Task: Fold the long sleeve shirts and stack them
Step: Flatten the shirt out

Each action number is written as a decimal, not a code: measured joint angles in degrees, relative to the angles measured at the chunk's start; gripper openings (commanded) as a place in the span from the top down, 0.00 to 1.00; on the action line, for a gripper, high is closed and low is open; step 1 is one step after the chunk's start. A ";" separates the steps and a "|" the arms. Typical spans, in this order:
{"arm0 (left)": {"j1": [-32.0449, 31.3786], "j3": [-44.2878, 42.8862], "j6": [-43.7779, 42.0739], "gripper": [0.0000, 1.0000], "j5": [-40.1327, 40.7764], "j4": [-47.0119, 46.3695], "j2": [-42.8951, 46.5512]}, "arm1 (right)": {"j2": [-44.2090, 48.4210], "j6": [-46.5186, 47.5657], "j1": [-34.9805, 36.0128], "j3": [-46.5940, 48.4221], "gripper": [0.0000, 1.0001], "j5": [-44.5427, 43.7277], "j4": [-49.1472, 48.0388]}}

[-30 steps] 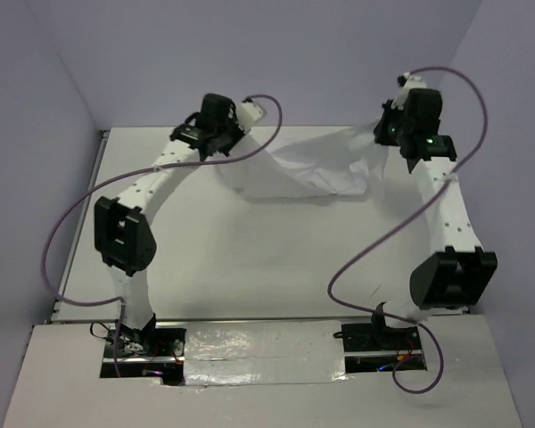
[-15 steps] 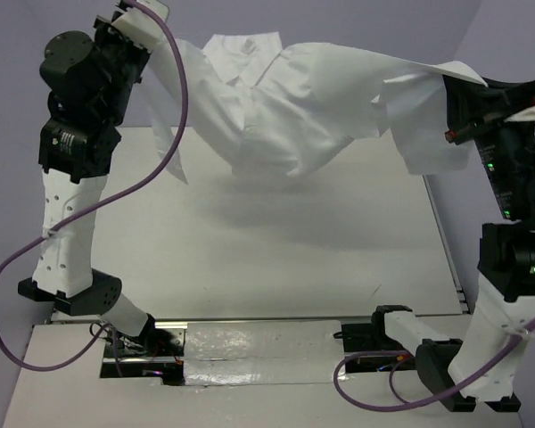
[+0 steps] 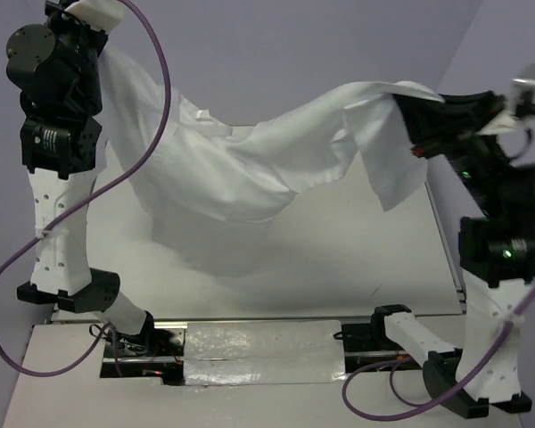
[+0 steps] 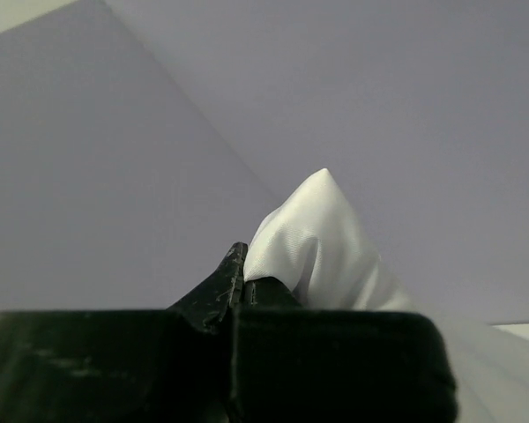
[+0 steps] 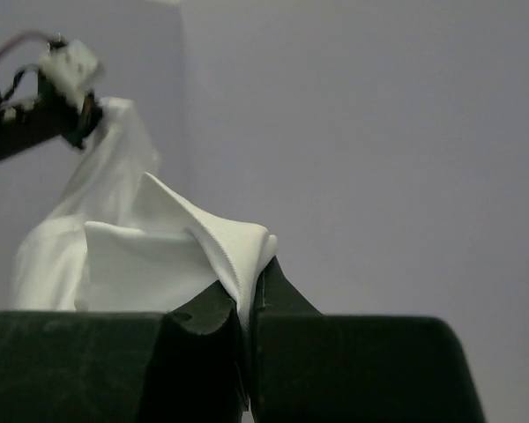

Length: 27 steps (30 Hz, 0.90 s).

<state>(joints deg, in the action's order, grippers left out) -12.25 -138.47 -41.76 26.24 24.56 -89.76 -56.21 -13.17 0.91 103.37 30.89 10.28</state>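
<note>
Between the two raised arms: one white long sleeve shirt [image 3: 241, 169], wrinkled, slung in the air, its middle sagging low over the bench [image 3: 357, 259]; left fingers [image 4: 238, 275] pinched tight on one corner; right fingers [image 5: 248, 304] pinched tight on another fold

My left gripper [image 4: 245, 278] and right gripper [image 5: 249, 295] are black. The shirt [image 3: 232, 178] between them is plain white, unprinted. Purple cables [image 3: 167, 89] trail behind them. The table [image 3: 357, 259] below is white and the walls [image 3: 294, 45] beyond are lavender.
</note>
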 measured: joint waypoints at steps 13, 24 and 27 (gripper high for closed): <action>4.28 -1.64 10.80 0.01 -12.00 -8.68 -32.76 | -3.89 -6.12 18.60 -39.74 1.00 -11.50 -4.07; 9.18 24.11 18.18 0.01 -27.56 10.36 -33.05 | -10.73 -15.76 19.47 -55.60 1.00 -16.52 -6.56; 12.46 31.06 14.71 0.01 -32.61 13.44 -18.45 | -13.35 -16.13 19.47 -55.60 1.00 -16.52 -8.17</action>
<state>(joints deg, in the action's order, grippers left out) 0.21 -107.42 -27.05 -6.37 38.00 -108.20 -69.56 -29.30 20.38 47.77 14.37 2.11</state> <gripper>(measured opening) 0.994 0.008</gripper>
